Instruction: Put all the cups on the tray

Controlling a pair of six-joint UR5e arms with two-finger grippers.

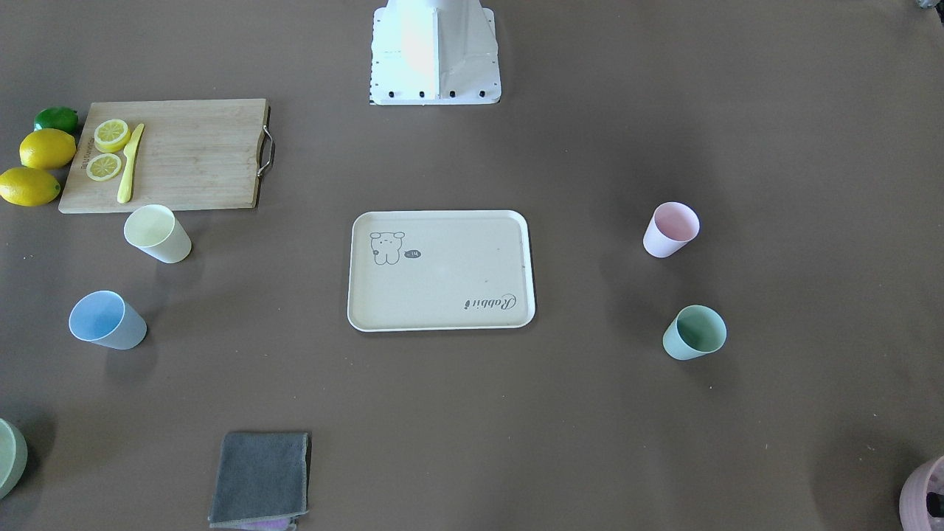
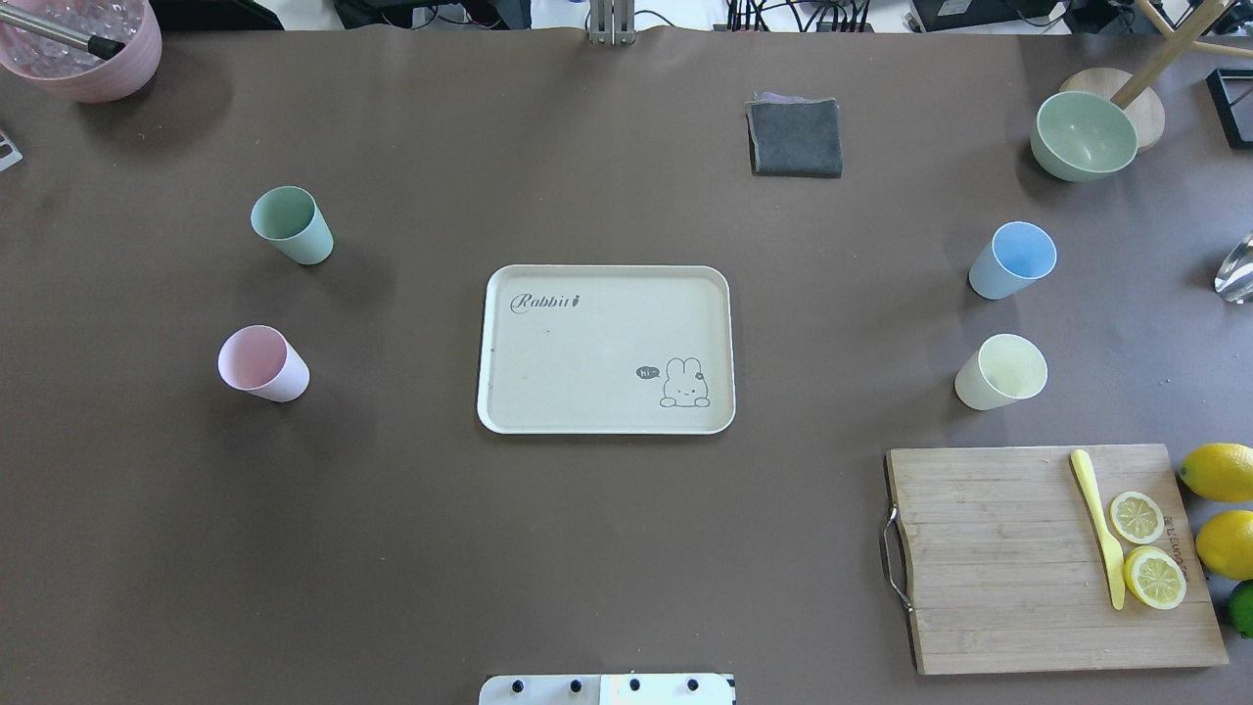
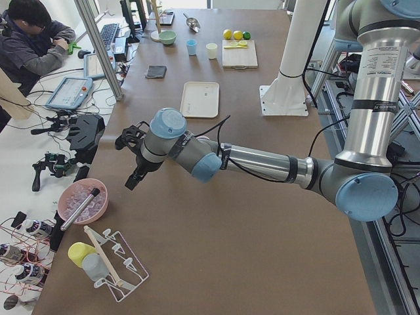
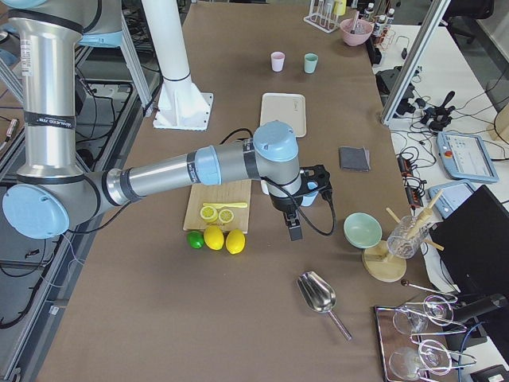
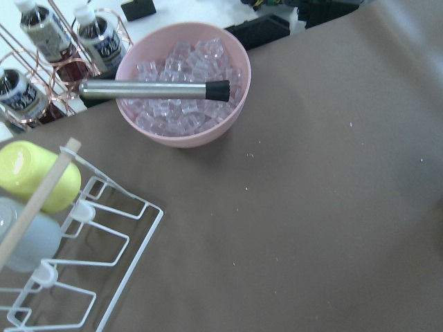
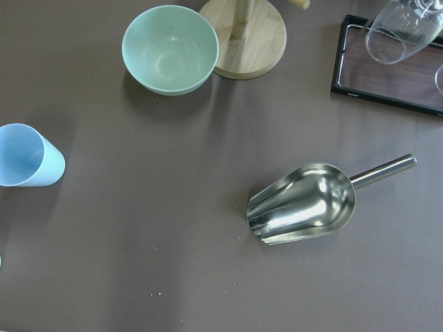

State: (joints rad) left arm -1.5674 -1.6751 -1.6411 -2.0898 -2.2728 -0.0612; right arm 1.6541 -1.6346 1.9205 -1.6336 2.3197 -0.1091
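The cream tray lies mid-table with nothing on it; it also shows in the front-facing view. All four cups stand upright on the table. The pink cup and the green cup are left of the tray. The blue cup and the yellow cup are right of it. My left gripper hangs over the table's left end, beyond those cups. My right gripper hangs over the right end, past the cutting board. I cannot tell whether either is open or shut.
A wooden cutting board with lemon slices and a yellow knife sits at the near right, with lemons beside it. There are also a grey cloth, a green bowl, a pink ice bowl, a wire rack and a metal scoop.
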